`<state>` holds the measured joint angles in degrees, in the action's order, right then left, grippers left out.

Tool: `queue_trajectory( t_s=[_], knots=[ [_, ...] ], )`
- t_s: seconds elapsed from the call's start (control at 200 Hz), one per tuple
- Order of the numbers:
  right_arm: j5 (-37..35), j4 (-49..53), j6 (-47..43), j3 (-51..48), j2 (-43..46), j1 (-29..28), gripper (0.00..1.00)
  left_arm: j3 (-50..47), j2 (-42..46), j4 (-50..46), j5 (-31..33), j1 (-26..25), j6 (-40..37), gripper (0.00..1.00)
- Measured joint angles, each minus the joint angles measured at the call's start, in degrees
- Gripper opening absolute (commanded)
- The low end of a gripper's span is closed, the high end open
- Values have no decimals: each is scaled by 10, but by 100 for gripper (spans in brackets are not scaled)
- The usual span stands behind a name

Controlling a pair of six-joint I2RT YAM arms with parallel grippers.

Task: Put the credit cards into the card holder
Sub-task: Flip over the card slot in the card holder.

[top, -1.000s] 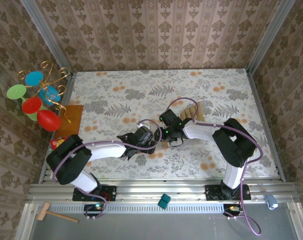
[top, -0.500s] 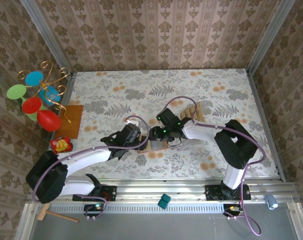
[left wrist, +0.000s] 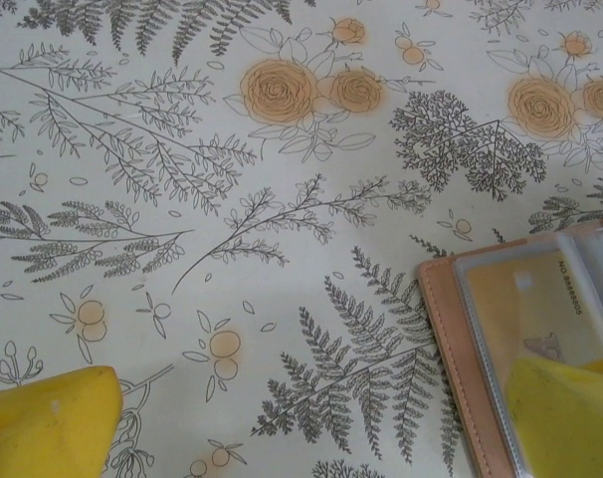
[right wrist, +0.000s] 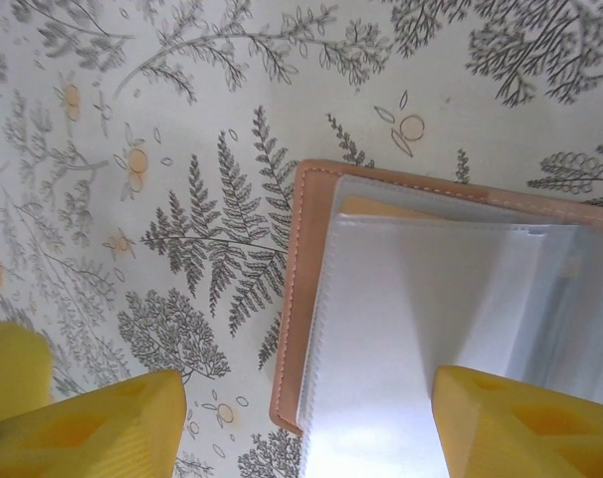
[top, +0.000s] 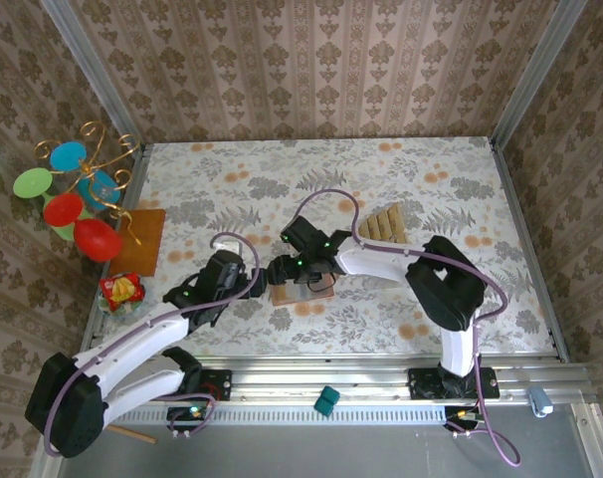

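Nearest me, a small teal block [top: 326, 400] sits on the rail between the two arm bases. Just past it, over the floral bench [top: 461, 179], my left claw [left wrist: 316, 403] hangs low. Its yellow fingers [left wrist: 43, 423] are spread as wide as they go, with nothing between them. On its wrist camera one finger is over bare bench and the other overlaps the near corner of the card holder [right wrist: 288, 299].

The holder lies open and flat a little left of the bench's middle, tan face up, with clear sleeves [right wrist: 421, 329] lying across it. One tan-gold card [left wrist: 520, 299] shows through a sleeve.

My right claw [right wrist: 306, 403] reaches in from the right and sits over the holder's edge. Its jaws are well apart and grip nothing, with one finger over bare bench and the other over the sleeves. I can't tell whether either claw touches the holder.

Off at the left edge lies a red-and-yellow snack packet [top: 120, 291]. Farther back, right of the holder and clear of it, a fanned row of credit cards [top: 381, 221] lies flat. At the far left an orange-brown board [top: 142, 244] carries a gold wire stand [top: 102, 149] with coloured discs.
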<state>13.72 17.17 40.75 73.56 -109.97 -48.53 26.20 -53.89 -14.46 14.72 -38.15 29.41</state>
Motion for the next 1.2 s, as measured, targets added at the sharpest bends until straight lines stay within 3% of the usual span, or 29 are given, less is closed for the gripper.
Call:
queue_trajectory(
  t_s=[0.285, 0.975, 1.08, 1.2],
  knots=[
    [0, 19, 4, 23, -35, -5, 68, -4, 16, -3, -8, 7, 7, 100],
    [-2, 41, 2, 43, -12, 18, 66, -3, -8, -10, -15, 11, 9, 100],
    [-8, 41, -7, 36, 19, 32, 60, 4, -31, -13, -19, 11, 9, 100],
    [-23, 40, -23, 17, 42, 39, 41, 21, -66, -13, -24, 11, 8, 100]
  ],
)
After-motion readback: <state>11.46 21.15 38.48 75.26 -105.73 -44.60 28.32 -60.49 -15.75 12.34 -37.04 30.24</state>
